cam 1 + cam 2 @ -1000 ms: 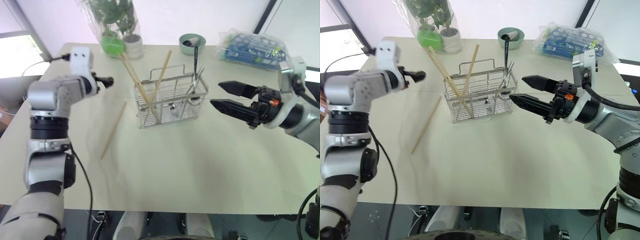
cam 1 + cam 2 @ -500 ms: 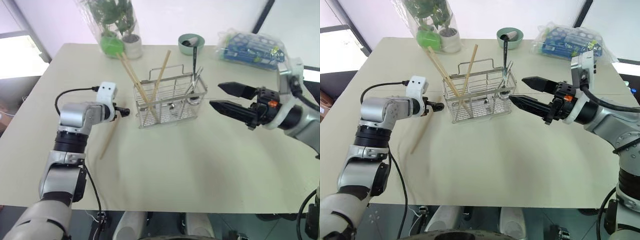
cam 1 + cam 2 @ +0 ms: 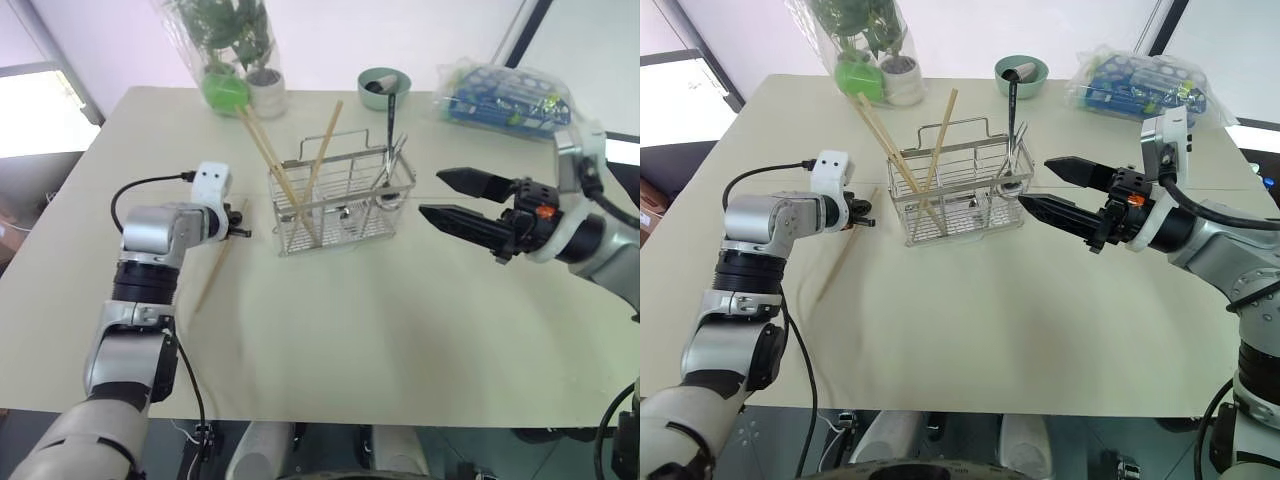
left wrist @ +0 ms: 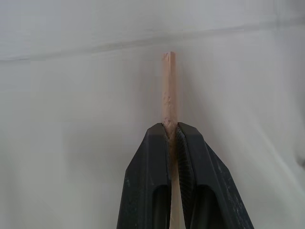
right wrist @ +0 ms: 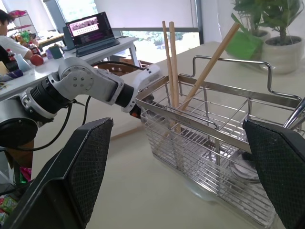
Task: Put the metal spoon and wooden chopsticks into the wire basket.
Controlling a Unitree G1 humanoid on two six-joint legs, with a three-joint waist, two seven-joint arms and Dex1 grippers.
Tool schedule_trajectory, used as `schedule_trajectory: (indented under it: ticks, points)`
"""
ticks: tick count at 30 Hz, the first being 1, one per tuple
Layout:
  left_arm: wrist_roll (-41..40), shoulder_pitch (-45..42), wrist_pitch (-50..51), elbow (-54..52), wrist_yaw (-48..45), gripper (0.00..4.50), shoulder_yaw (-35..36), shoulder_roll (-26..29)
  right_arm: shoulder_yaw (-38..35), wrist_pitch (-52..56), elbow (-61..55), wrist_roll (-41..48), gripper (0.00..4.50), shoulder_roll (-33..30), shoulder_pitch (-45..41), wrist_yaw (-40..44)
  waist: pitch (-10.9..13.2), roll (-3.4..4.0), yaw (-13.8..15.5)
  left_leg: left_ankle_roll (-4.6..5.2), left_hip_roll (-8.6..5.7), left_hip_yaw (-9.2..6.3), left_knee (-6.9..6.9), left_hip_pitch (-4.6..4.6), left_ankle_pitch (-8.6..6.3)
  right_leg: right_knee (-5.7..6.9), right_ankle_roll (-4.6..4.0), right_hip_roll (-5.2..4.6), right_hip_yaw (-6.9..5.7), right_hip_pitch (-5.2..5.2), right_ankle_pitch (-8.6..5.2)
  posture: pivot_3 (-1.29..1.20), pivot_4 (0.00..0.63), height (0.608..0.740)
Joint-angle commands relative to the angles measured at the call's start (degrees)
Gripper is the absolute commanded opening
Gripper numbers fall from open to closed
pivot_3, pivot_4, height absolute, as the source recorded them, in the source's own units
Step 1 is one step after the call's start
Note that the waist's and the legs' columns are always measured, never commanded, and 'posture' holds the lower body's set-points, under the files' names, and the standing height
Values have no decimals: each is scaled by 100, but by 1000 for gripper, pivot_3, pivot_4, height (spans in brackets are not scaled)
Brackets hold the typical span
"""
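Pinching wooden chopstick (image 4: pixel 169 90), left claw (image 4: pixel 172 131), right claw (image 3: pixel 440 195) agape

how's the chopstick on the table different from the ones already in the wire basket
The chopstick on the table lies flat beside the wire basket; the chopsticks in the basket stand leaning. The left gripper has its jaws shut on the table one's end; the basket ones are free. All are plain light wood.

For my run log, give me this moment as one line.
left gripper: shut on wooden chopstick lying on table | right gripper: open, beside wire basket | basket: three chopsticks, metal spoon
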Motion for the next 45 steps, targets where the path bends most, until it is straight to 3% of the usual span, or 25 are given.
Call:
schedule_trajectory:
  ticks: [1,7,11,15,26,29,35,42,45]
  points:
    - [-43,-692,-1451,92,576,15,1020,-26,-186,-104,-74,97,4500,-31,-80,36,2,-4,2,-1,0,0,0,-2,0,0,0,0,-1,-2,0,0,150,687]
    - [-1379,-1663,-2549,-379,812,15,2667,-393,-171,-86,-50,107,4500,-41,-116,54,2,-4,-2,4,0,0,2,-11,-2,-14,4,0,-5,-3,3,0,150,687]
    - [-2102,-2086,-2571,-665,791,15,3027,-501,-147,-77,-19,87,4500,-55,-144,70,2,-4,-9,5,0,0,3,-9,-2,-14,8,2,-5,-2,5,0,150,687]
    - [-2808,-2338,-2265,-1175,781,15,2900,-814,-118,-77,3,63,4500,-57,-173,82,3,-5,13,4,-1,-1,14,-5,-1,-7,10,3,-7,10,7,0,150,687]
    - [-2371,-1454,-2359,-1864,362,15,1412,-1341,-200,-82,-70,97,4500,-27,-131,-6,0,-1,-43,6,-1,6,11,7,-1,-11,13,4,1,20,11,0,150,687]
    - [-2374,-1197,-2395,-2019,272,1184,1243,-1427,-272,-68,-107,150,4500,-22,-65,-56,0,-2,-36,6,0,6,11,4,-1,-10,13,5,1,16,11,0,150,687]
    - [-2595,-920,-2320,-2253,270,4354,1244,-1645,-308,-106,-161,175,4500,-17,45,-115,1,-2,-1,7,-1,6,12,3,-2,-14,12,4,1,17,12,0,150,687]
    - [-2886,-1161,-1958,-2196,216,4462,1546,-1133,-317,-167,-47,41,4500,-114,55,-9,1,-2,-29,7,-1,6,11,4,-2,-14,12,4,1,16,12,0,150,687]
    - [-3029,-1106,-1323,-2205,-1193,4462,1362,325,-398,-251,240,-234,4500,-410,69,341,2,2,-77,7,0,8,6,3,-2,-9,11,7,2,7,11,0,150,687]
